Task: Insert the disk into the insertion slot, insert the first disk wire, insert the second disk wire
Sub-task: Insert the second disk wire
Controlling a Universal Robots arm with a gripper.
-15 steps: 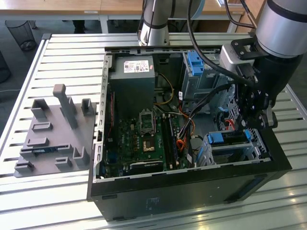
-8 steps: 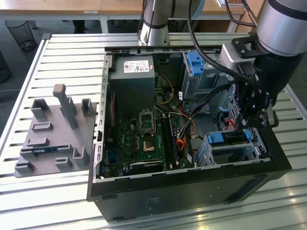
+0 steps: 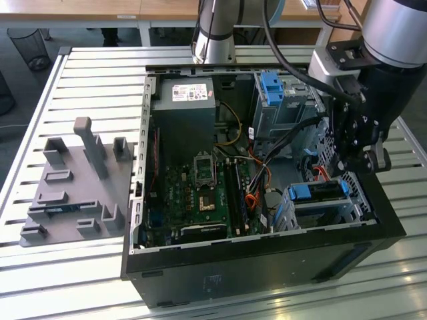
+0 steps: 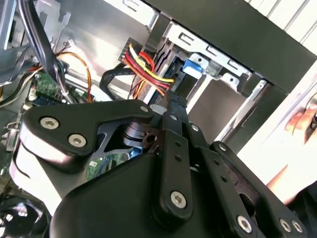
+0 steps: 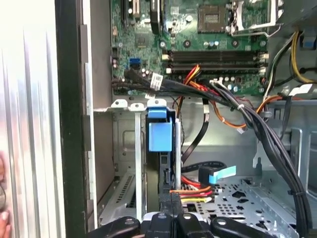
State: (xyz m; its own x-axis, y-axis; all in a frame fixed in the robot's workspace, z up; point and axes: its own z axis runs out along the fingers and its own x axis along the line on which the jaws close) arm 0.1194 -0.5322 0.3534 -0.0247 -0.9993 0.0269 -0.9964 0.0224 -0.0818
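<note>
Open black computer case [image 3: 267, 260] on a slatted metal table [image 3: 100, 67]. Inside are a green motherboard [image 3: 200, 190] and a taller grey cage with a blue tab [image 3: 273, 90] at upper right. A black cable bundle [image 3: 287, 137] crosses toward the black gripper [image 4: 172, 111]. The silver disk in its blue plastic caddy [image 3: 319, 191] sits in the low perforated silver-grey insertion slot [image 3: 288, 212] at lower right of the exterior view. Its long axis runs left-right, blue end toward the motherboard. The gripper is just above it, clenched on a black plug [image 5: 170, 198] with red-yellow wires, beside the disk's edge.
</note>
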